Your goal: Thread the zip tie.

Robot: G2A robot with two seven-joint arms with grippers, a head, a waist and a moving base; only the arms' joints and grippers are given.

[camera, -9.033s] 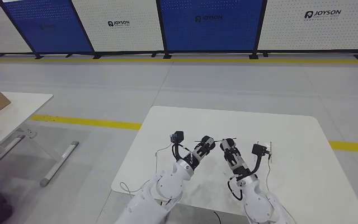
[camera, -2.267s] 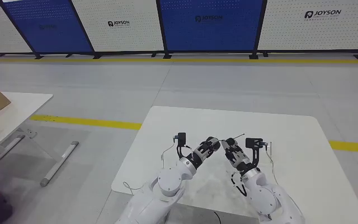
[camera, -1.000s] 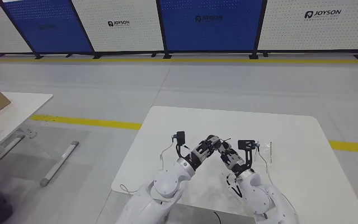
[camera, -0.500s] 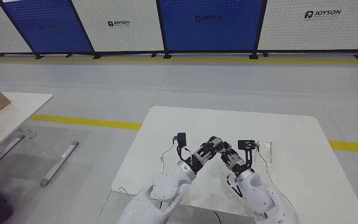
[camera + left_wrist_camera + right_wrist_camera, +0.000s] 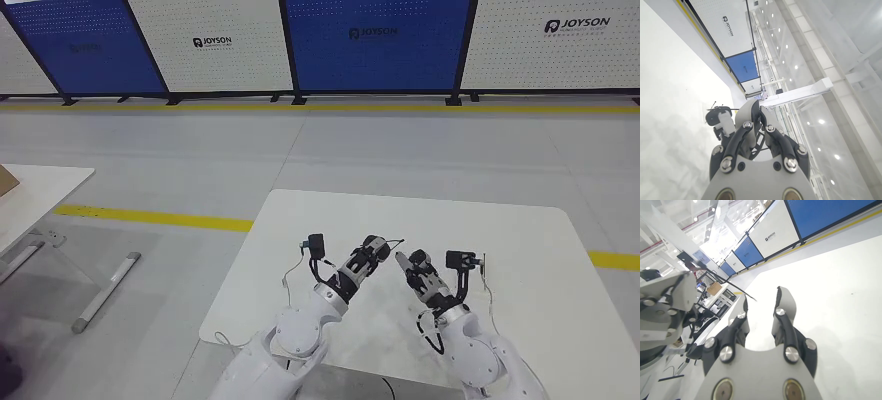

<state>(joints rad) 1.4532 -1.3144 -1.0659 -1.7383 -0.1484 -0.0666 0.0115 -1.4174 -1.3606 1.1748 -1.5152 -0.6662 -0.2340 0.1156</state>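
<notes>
Top view: the zip tie (image 5: pixel 393 241) is clamped between the closed jaws of the left gripper (image 5: pixel 377 244). Its long axis is set roughly along the 9-to-3 line, with the free end pointed toward 3 o'clock. It is seen as a thin, black, bent strip. In the right wrist view a thicker, blurred end is shown beside the left fingers, and the strip is narrowed to a fine tip at the other end. The right gripper (image 5: pixel 408 261) is held near the left one, at about 4 o'clock from it. Its jaws are spread well apart and nothing is gripped between them. The tie's tip is placed just beside one right fingertip (image 5: pixel 745 297); whether they touch cannot be told. Both grippers are held over the white table (image 5: pixel 500 225), near its middle.
</notes>
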